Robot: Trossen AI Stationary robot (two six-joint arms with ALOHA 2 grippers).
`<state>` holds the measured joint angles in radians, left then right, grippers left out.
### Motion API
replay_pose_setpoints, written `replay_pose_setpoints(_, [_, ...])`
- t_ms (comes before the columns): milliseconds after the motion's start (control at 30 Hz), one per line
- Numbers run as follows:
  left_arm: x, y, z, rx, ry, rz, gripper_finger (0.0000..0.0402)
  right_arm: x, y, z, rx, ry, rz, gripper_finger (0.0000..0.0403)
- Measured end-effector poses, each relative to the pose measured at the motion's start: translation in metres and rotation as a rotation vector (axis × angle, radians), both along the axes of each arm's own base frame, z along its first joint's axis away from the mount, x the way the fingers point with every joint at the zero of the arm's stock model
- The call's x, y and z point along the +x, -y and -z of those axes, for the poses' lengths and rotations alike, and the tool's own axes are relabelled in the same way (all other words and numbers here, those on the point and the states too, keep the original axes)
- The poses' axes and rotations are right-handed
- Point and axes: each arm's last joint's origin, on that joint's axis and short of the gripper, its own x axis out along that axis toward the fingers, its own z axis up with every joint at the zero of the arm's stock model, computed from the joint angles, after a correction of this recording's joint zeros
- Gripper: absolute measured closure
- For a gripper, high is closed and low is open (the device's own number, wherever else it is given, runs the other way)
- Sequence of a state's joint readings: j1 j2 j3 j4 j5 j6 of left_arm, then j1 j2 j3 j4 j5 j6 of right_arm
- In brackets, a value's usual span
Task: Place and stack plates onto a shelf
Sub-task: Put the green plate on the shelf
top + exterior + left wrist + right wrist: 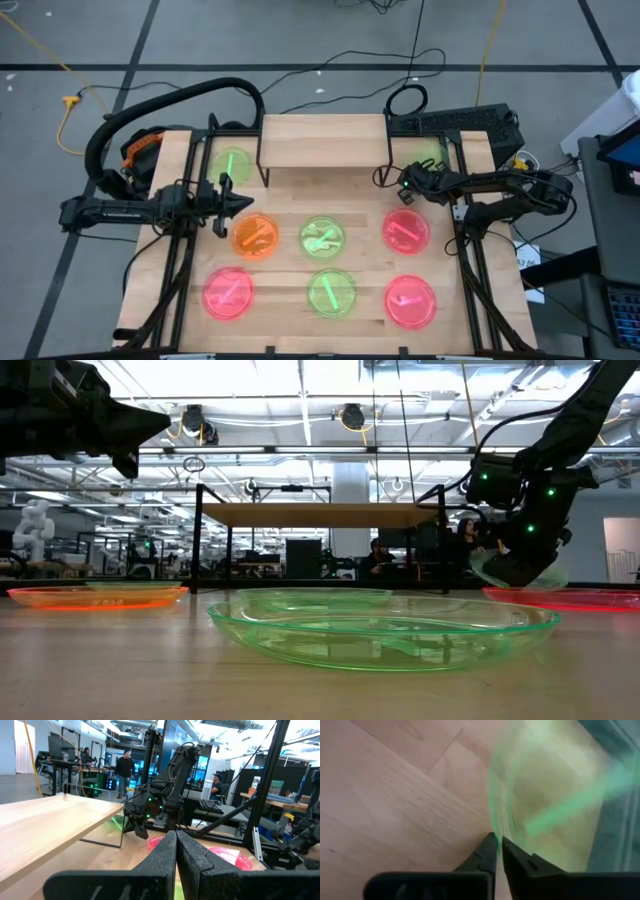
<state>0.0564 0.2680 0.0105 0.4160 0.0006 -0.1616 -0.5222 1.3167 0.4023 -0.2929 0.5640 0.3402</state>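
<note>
While pinched shut, right claw [496,845] grips green plate [555,800].

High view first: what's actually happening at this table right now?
The right gripper has shut on the rim of a green plate at the table's back right corner, beside the shelf, which carries no plates yet. The left gripper is shut and empty, hovering near the orange plate. Another green plate lies at the back left, and two more green and three pink plates lie spread across the table in front.
</note>
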Motion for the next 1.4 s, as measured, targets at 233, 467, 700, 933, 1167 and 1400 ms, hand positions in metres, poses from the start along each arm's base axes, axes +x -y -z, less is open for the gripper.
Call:
replay_pose_setpoints(233, [0.000, 0.000, 0.000, 0.000, 0.000, 0.000, 0.0387, -0.002, -0.004, -0.013, 0.025, 0.130, 0.013, 0.0401])
replay_pose_setpoints(467, [0.000, 0.000, 0.000, 0.000, 0.000, 0.000, 0.0387, -0.002, -0.008, -0.032, 0.018, 0.294, -0.013, 0.0402])
replay_pose_setpoints(700, [0.000, 0.000, 0.000, 0.000, 0.000, 0.000, 0.0387, -0.005, -0.015, -0.053, -0.033, 0.436, -0.051, 0.0403])
replay_pose_setpoints(933, [0.000, 0.000, 0.000, 0.000, 0.000, 0.000, 0.0387, -0.013, -0.020, -0.073, -0.117, 0.568, -0.073, 0.0403])
replay_pose_setpoints(1167, [0.000, 0.000, 0.000, 0.000, 0.000, 0.000, 0.0387, -0.021, -0.024, -0.091, -0.203, 0.682, -0.101, 0.0403])
replay_pose_setpoints(1400, [0.000, 0.000, 0.000, 0.000, 0.000, 0.000, 0.0387, -0.017, -0.022, -0.131, -0.420, 0.873, -0.204, 0.0403])
